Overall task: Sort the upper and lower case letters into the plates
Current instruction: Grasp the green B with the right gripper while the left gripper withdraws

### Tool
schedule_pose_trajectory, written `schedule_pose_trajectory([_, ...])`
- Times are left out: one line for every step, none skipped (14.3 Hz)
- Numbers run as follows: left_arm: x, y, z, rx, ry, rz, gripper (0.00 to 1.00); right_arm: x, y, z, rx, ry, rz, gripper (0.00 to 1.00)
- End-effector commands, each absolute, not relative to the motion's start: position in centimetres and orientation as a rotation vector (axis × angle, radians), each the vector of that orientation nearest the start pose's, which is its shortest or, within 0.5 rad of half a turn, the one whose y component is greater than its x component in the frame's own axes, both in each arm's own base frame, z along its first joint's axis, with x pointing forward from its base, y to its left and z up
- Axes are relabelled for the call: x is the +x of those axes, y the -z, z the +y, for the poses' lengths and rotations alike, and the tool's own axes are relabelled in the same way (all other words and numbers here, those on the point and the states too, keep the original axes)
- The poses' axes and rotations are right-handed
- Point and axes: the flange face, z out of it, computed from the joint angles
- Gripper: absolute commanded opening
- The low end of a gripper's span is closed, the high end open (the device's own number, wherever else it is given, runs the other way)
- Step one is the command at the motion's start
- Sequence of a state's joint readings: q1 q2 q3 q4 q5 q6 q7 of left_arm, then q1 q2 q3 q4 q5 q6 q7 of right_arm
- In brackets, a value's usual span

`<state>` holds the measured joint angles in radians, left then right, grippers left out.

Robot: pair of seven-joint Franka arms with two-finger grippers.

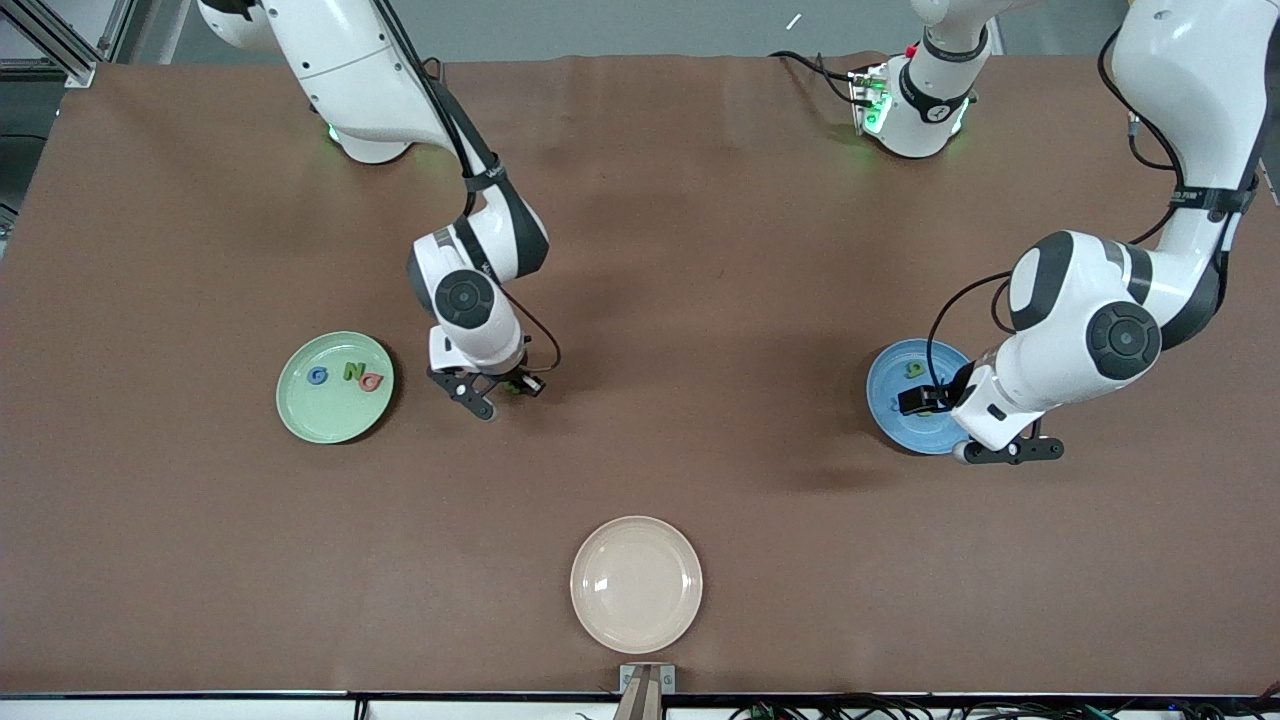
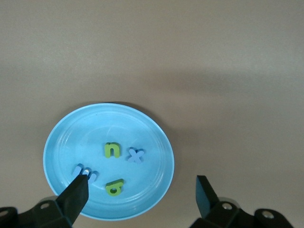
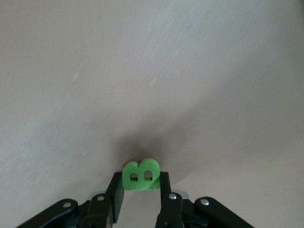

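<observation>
My right gripper (image 1: 500, 392) is shut on a green letter B (image 3: 141, 175), held low over the bare table beside the mint green plate (image 1: 330, 415). That plate holds a blue G (image 1: 318, 376), a green N (image 1: 354, 371) and a red letter (image 1: 372, 381). My left gripper (image 2: 141, 194) is open and empty over the near edge of the blue plate (image 2: 142, 128). The blue plate holds a green n (image 2: 112, 150), a blue x (image 2: 136, 155), a blue m (image 2: 85, 172) and another green letter (image 2: 114, 186). In the front view the left arm hides part of the blue plate (image 1: 900, 415).
A cream-beige plate (image 1: 636, 584) lies bare near the table's front edge, midway between the arms. A small clamp (image 1: 646, 680) sits at the table edge just below it. The brown table stretches wide between the plates.
</observation>
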<state>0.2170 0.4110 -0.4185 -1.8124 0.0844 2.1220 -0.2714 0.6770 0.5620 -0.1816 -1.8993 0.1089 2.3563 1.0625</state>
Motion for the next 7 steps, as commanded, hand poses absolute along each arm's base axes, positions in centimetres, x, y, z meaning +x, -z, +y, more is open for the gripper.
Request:
schedule_pose_trajectory([61.2, -34.6, -11.3, -3.204, -0.118, -0.044, 0.99, 56.4, -25.4, 25.0, -3.173, -0.197, 0.833, 0.00])
schedule_pose_trajectory([61.3, -35.4, -10.5, -3.193, -0.092, -0.063, 0.99, 57.1, -26.8, 22.8, -3.193, -0.210, 0.760, 0.00])
schedule_pose_trajectory([61.3, -36.2, -10.0, -3.185, -0.071, -0.069, 0.99, 57.9, -28.2, 19.7, -3.206, -0.221, 0.663, 0.00])
schedule_pose_trajectory([61.1, -37.1, -9.7, -3.185, -0.071, -0.074, 0.99, 58.5, -28.5, 16.9, -3.216, -0.251, 0.571, 0.00])
schedule_pose_trajectory([60.8, -38.6, -9.5, -3.183, -0.080, -0.074, 0.99, 59.1, -28.4, 13.8, -3.213, -0.268, 0.516, 0.00])
schedule_pose_trajectory([60.5, -40.7, -9.0, -3.185, -0.051, -0.083, 0.99, 59.5, -28.3, 10.8, -3.208, -0.283, 0.450, 0.00])
schedule_pose_trajectory([60.1, -43.2, -7.9, -3.189, -0.012, -0.099, 0.99, 59.5, -28.0, 9.4, -3.209, -0.297, 0.391, 0.00])
